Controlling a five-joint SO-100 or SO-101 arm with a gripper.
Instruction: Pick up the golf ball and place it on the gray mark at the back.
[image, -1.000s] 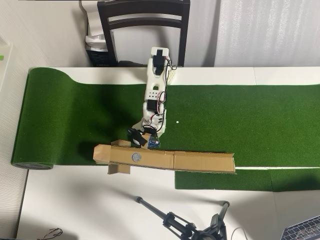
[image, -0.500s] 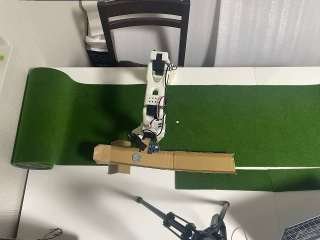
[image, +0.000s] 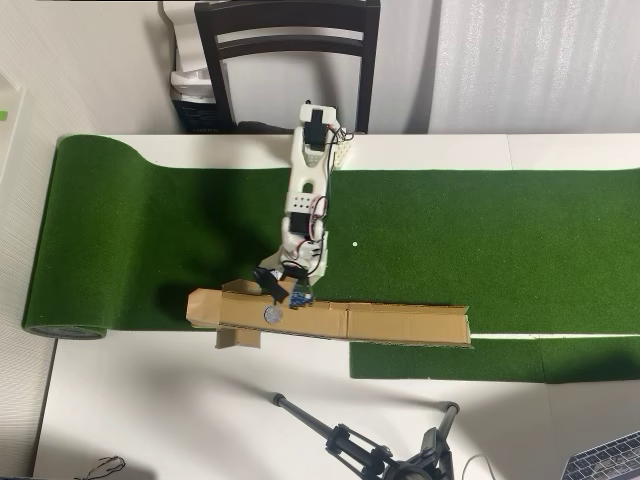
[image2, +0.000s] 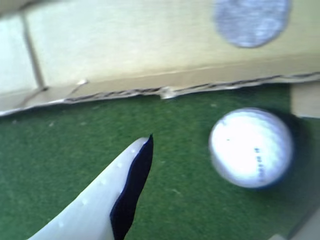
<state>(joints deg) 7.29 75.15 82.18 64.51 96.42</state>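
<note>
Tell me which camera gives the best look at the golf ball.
The wrist view. The golf ball fills much of that picture, lying on the green turf just short of the cardboard, though slightly blurred. In the overhead view I cannot make it out; the arm likely covers it.

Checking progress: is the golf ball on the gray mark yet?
No. The golf ball lies on green turf, below the gray mark.

Gray mark (image2: 252, 21) cut off above
</note>
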